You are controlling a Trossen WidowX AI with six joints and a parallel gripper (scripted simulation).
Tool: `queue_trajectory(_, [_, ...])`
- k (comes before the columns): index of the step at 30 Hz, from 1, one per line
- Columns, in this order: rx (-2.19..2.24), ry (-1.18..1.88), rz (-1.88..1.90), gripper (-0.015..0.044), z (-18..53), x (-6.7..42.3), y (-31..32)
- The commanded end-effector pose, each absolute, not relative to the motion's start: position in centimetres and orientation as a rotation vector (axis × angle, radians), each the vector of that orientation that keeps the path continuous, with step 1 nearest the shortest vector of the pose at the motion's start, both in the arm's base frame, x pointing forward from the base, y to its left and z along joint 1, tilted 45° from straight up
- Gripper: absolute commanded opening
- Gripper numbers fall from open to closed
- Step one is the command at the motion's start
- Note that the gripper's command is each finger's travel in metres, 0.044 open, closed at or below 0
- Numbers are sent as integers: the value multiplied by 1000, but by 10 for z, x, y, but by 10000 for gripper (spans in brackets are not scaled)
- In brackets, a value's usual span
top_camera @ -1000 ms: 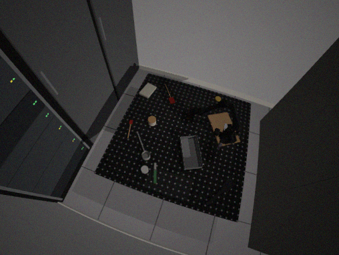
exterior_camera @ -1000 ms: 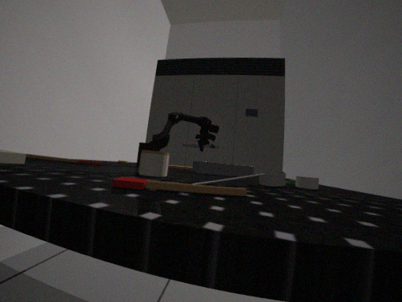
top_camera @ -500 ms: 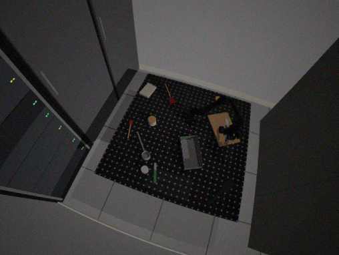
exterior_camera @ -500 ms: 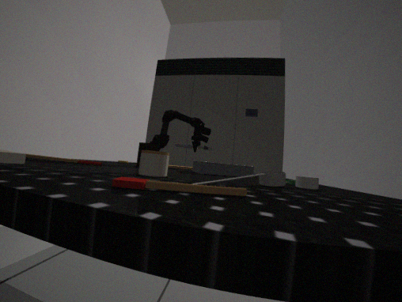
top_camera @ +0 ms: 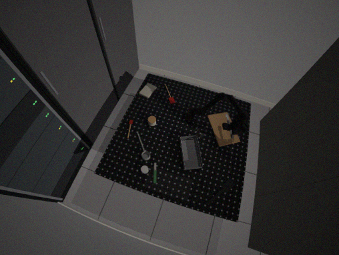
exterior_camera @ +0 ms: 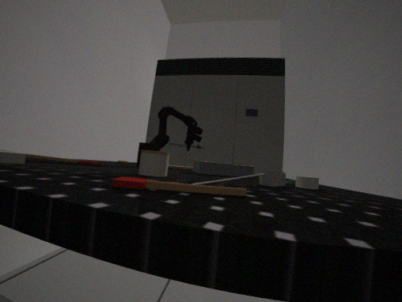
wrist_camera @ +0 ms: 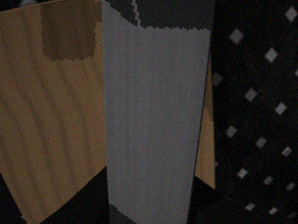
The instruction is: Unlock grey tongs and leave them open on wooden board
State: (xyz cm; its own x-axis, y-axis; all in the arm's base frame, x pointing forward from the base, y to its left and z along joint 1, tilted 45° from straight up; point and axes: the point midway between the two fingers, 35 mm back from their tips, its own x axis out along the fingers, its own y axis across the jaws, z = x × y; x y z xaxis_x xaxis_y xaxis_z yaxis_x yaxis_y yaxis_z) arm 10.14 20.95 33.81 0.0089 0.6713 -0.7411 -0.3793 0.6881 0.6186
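The black parallel-jaw gripper (top_camera: pixel 229 127) was clenched on the grey metal tongs (wrist_camera: pixel 154 129), held in the air over the light wooden board (top_camera: pixel 217 124); the grey rectangular roasting tin (top_camera: pixel 191 152) lay bare, so pickup looked done; unlocking unconfirmed; setting down and release remained; their long axis looked roughly level in the exterior view, tip direction unclear.

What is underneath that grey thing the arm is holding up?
Below the grey tongs, held in the gripper, lies the wooden board on the dotted black mat. The tongs cover a strip of the board, so that part cannot be seen.
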Motion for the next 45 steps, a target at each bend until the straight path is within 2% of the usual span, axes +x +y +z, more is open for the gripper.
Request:
queue_trajectory(1, [249,1282,883,-150,346,86,207])
queue_trajectory(11, [201,1209,990,-150,358,56,202])
queue_trajectory(45, [570,971,900,-150,389,70,148])
